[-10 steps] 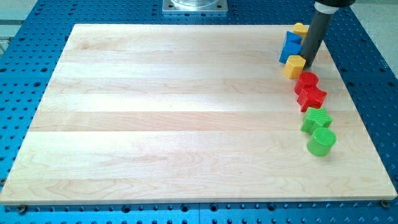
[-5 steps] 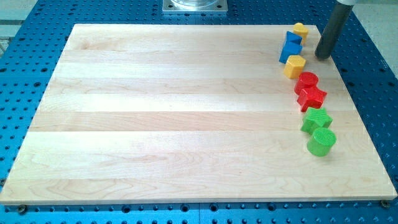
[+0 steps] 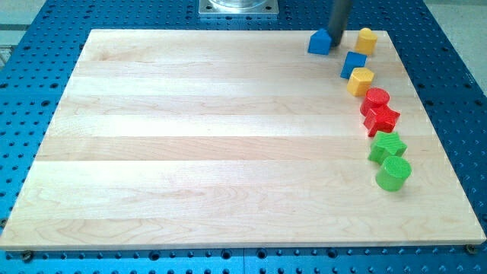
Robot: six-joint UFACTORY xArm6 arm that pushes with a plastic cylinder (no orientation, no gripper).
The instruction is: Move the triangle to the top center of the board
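The blue triangle block [image 3: 320,42] lies near the board's top edge, right of the top centre. My tip [image 3: 335,46] stands right against its right side. A blue cube [image 3: 353,64] lies below and to the right of them. A yellow block [image 3: 367,39] sits to the right of my tip, close to the top edge.
Down the board's right side runs a column: a second yellow block [image 3: 360,80], a red cylinder [image 3: 375,98], a red star [image 3: 382,119], a green block [image 3: 386,146] and a green cylinder [image 3: 393,173]. A grey metal mount [image 3: 238,7] sits above the wooden board [image 3: 190,152].
My tip went from the right of the block column up and to the left. The blue triangle has slid left, away from the blue cube and the top yellow block.
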